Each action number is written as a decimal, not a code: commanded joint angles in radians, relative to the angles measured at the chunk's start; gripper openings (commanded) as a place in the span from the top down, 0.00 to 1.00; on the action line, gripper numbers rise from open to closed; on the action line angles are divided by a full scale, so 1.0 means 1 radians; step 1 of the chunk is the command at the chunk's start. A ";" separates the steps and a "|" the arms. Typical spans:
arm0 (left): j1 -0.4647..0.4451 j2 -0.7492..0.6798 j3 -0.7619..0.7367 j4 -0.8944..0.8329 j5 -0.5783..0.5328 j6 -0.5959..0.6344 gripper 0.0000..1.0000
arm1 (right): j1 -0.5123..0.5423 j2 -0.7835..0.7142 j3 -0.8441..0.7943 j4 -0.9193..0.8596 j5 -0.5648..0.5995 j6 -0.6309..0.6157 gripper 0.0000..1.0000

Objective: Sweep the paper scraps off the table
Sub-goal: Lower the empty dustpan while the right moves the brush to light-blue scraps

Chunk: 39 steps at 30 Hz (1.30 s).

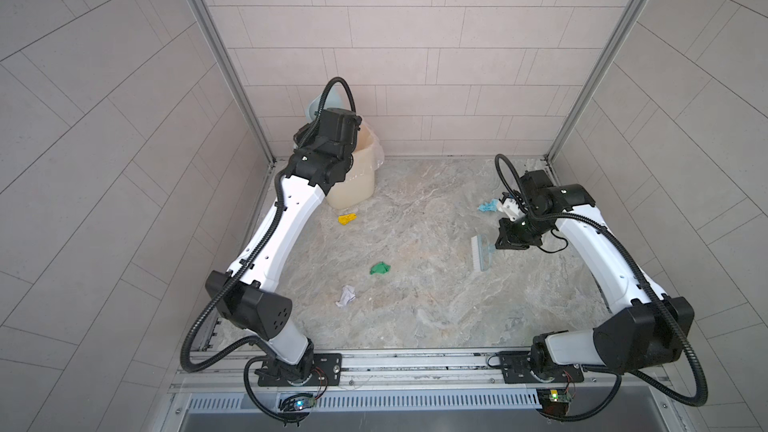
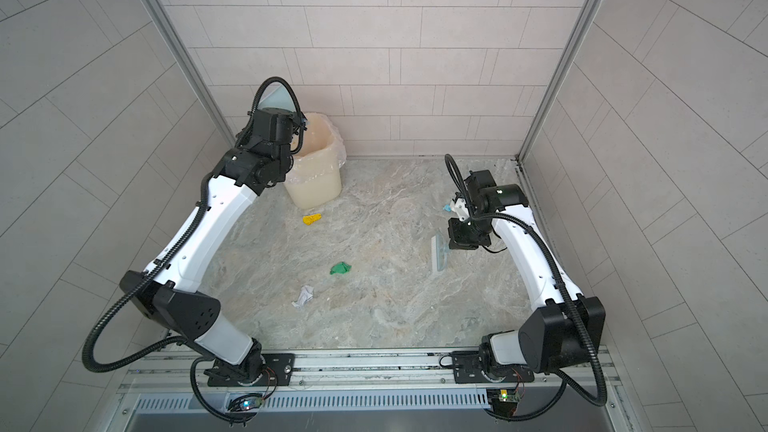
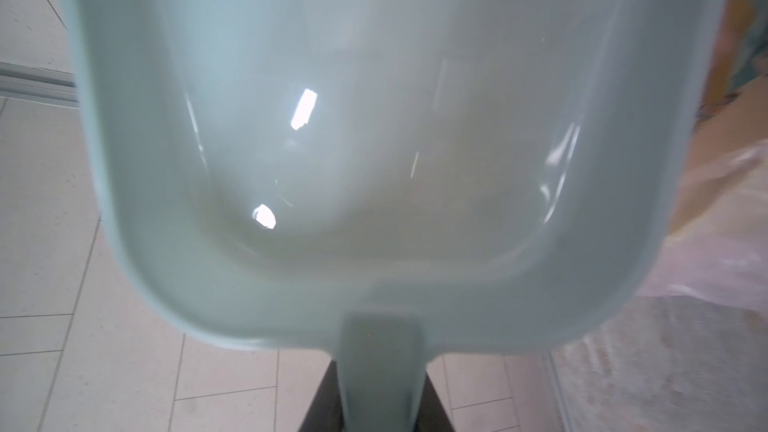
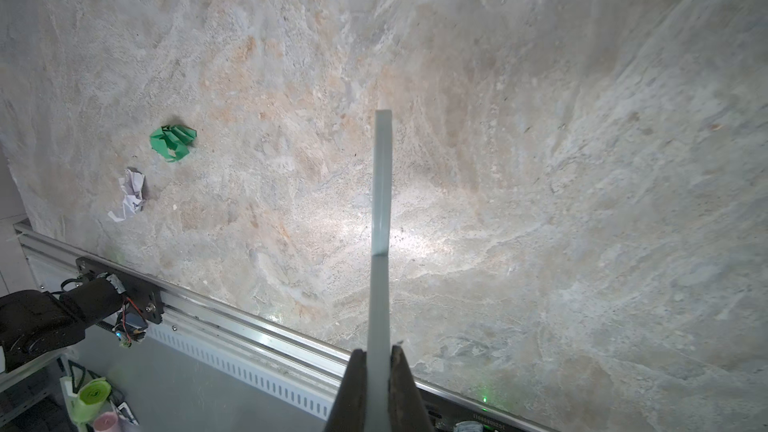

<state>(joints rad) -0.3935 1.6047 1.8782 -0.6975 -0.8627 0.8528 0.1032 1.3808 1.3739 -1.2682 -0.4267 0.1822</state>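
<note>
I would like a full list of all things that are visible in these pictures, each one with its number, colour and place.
yellow scrap: 1, yellow, on the table just in front of the bin
green scrap: 1, green, middle of the table
white scrap: 1, white with dark scribbles, nearer than the green one
light blue scrap: 1, light blue, far right
bin: 1, cream with clear liner, far left corner
dustpan: 1, pale blue, raised by the bin, no scraps inside
brush: 1, pale blue, white bristles, right side
table: 1, beige-grey marbled
walls: grey tiles, three sides
left gripper: black, shut on the dustpan's handle
right gripper: black, shut on the brush's handle
</note>
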 commanded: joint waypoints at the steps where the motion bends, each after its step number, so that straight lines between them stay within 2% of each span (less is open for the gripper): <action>1: -0.055 -0.013 0.030 -0.208 0.137 -0.206 1.00 | -0.011 0.029 0.060 -0.014 0.061 -0.036 1.00; 6: -0.146 -0.023 0.022 -0.312 0.293 -0.357 1.00 | -0.011 0.092 0.170 0.018 0.147 -0.052 1.00; 11: -0.231 -0.015 -0.050 -0.349 0.388 -0.469 1.00 | -0.011 0.154 0.249 0.072 0.235 -0.073 1.00; 16: -0.272 -0.008 -0.144 -0.339 0.500 -0.577 1.00 | -0.009 0.235 0.363 0.112 0.325 -0.112 1.00; 20: -0.295 0.006 -0.208 -0.323 0.569 -0.643 1.00 | 0.005 0.331 0.459 0.148 0.443 -0.165 1.00; 27: -0.344 0.050 -0.280 -0.321 0.698 -0.702 1.00 | 0.021 0.535 0.633 0.152 0.618 -0.257 1.00; 32: -0.390 0.066 -0.354 -0.289 0.739 -0.704 1.00 | 0.025 0.631 0.684 0.192 0.673 -0.311 1.00; 39: -0.395 0.079 -0.395 -0.277 0.771 -0.707 1.00 | 0.026 0.768 0.776 0.196 0.684 -0.350 1.00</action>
<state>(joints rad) -0.7906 1.6814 1.4895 -0.9829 -0.1123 0.1703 0.1242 2.1151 2.1025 -1.0657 0.2203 -0.1322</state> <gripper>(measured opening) 0.208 0.116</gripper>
